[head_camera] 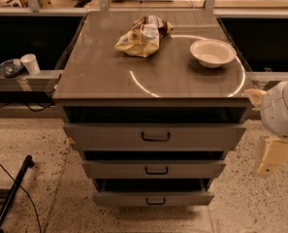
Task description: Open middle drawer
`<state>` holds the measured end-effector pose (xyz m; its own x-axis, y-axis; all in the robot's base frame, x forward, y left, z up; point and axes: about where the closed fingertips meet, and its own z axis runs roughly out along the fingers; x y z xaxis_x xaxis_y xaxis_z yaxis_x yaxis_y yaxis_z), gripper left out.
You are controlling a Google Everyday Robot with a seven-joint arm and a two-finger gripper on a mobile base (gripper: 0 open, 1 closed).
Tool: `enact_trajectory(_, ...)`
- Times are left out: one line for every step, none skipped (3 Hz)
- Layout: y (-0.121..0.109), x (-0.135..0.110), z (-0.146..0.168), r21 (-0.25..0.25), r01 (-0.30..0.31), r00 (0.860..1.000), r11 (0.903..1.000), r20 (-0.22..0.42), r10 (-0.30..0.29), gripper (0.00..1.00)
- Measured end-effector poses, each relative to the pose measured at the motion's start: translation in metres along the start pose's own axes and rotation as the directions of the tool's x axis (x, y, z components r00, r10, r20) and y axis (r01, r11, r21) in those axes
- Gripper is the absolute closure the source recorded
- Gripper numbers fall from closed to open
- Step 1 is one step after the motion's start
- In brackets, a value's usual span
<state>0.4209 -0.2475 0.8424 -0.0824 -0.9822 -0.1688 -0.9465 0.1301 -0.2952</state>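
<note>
Far L: a white cup (30, 63) & a small dish (8, 67) on a side ledge, w/ a black pole (10, 193) slanting over the floor below. Centre: grey cabinet, 3 drawers. On its counter (104, 76), a crumpled bag (142, 37), then a white bowl (212, 52), well apart. The middle drawer (114, 169) sits btwn the taller top drawer (109, 137) & the narrower bottom drawer (124, 198). Far R: the hand (274, 155) hangs beside the cabinet, approx level w/ the counter, not touching. Fingers spread.
</note>
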Motion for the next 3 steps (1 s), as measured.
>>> enact_trajectory(0.026, -0.022, 0.044, -0.05, -0.043, 0.993, 0.9978, 0.103, 0.048, 0.0)
enact_trajectory(0.071, -0.065, 0.142, -0.108, -0.043, 0.987, 0.9932, 0.147, 0.059, 0.0)
enact_trajectory(0.099, -0.056, 0.203, -0.206, -0.184, 0.939, 0.9611, 0.253, 0.234, 0.0)
